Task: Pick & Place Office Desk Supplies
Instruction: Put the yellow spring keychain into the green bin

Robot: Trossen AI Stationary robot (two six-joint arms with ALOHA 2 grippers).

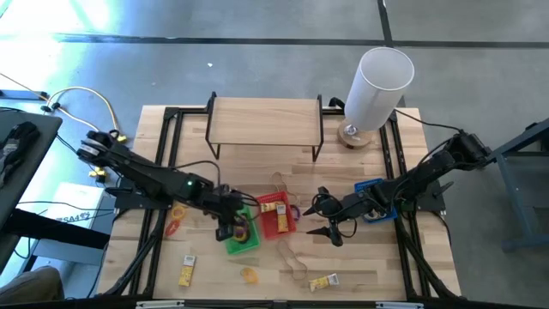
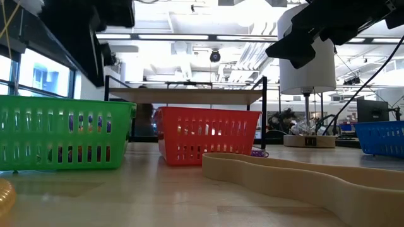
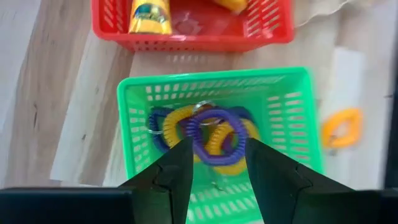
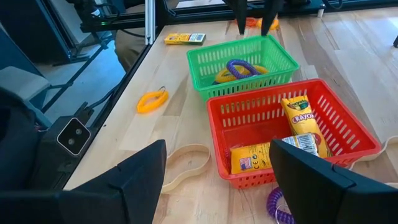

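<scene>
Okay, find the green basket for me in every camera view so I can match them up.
High view: green basket, low centre, under the left pincer.
Low view: far left.
Left wrist view: centre, rings inside.
Right wrist view: upper middle.
Shared landmark: the red basket right beside it.

An overhead camera looks straight down on the whole wooden table (image 1: 377, 266). A second sits at tabletop height, close in front of the green basket (image 2: 63, 135) and red basket (image 2: 208, 142), facing level into the room beyond. The left wrist camera hangs close above the green basket (image 3: 217, 143), looking steeply down; the right wrist camera looks across both baskets from farther off. All four views share the two baskets.
</scene>
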